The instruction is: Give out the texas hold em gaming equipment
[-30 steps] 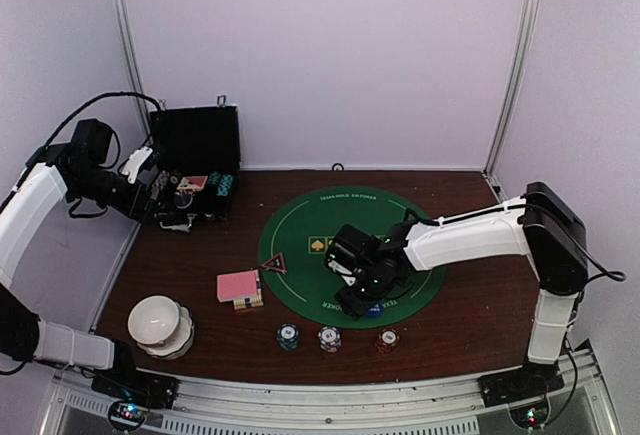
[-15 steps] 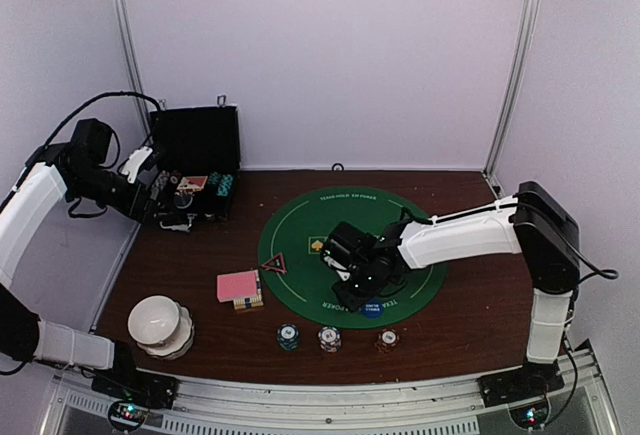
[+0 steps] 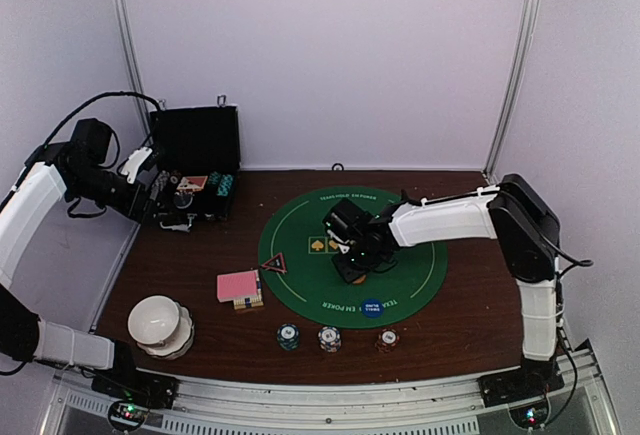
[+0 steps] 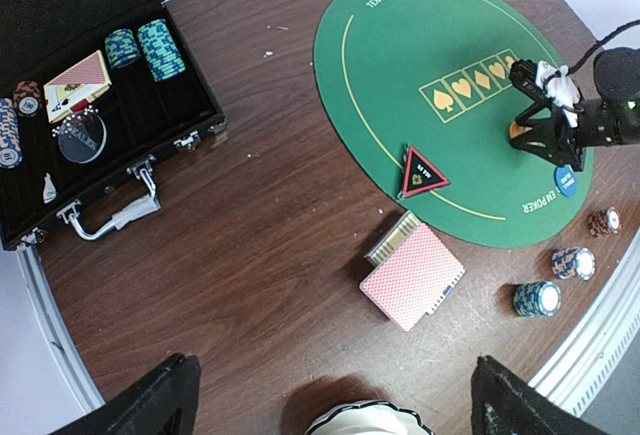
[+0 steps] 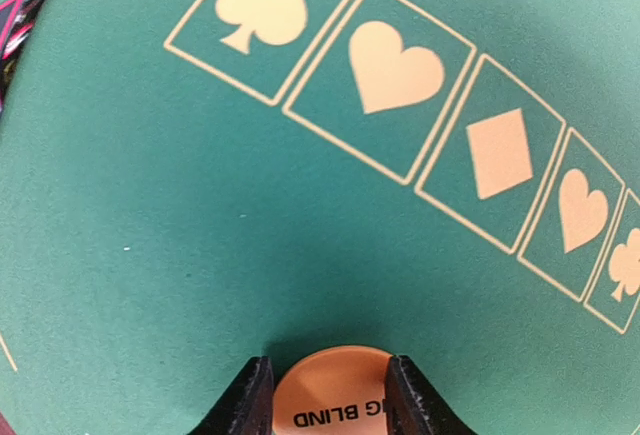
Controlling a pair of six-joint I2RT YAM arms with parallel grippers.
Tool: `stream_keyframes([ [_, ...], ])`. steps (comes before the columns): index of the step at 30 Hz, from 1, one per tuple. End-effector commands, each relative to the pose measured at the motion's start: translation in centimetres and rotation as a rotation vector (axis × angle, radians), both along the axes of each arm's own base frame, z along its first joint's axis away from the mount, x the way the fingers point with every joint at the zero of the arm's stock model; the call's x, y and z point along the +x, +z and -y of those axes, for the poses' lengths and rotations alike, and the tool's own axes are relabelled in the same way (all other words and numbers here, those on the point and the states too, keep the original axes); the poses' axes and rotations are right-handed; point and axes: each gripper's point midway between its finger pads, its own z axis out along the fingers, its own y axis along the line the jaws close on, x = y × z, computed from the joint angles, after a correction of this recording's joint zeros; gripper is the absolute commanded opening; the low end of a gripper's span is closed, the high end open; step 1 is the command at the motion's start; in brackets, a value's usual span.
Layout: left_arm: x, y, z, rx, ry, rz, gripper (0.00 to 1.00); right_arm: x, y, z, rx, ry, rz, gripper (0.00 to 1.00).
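Note:
My right gripper hangs low over the middle of the green round mat, partly open, with an orange "BIG BLIND" button lying flat between its fingers. A blue button lies on the mat's near edge. A red-black triangle marker lies on the mat's left edge. A pink-backed card deck lies beside it on the table. Three striped chip stacks stand in a row at the front. My left gripper is open and empty, high over the case.
An open black case at the back left holds teal chip stacks, a card and other pieces. A white domed bowl stack stands at the front left. The left wrist view shows the deck and marker.
My right gripper has moved from the mat's near edge back toward its middle. The blue button it was covering now lies in the open. The left arm has not moved.

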Motion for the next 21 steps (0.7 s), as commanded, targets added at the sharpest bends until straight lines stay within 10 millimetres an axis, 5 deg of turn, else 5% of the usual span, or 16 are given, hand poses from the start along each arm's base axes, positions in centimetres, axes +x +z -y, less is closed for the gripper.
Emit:
stream_keyframes([
  [1, 0.0, 1.0, -0.2, 0.004, -0.004, 0.039, 0.98, 0.8, 0.3, 1.2, -0.062, -0.015, 0.018, 0.41],
  [9, -0.1, 0.9, -0.1, 0.004, -0.008, 0.035, 0.98, -1.3, 1.7, 2.8, -0.026, -0.076, 0.02, 0.63],
  [21, -0.1, 1.0, -0.1, -0.001, -0.01, 0.034, 0.97, -3.4, -0.8, 2.5, 0.06, -0.139, -0.07, 0.49],
])
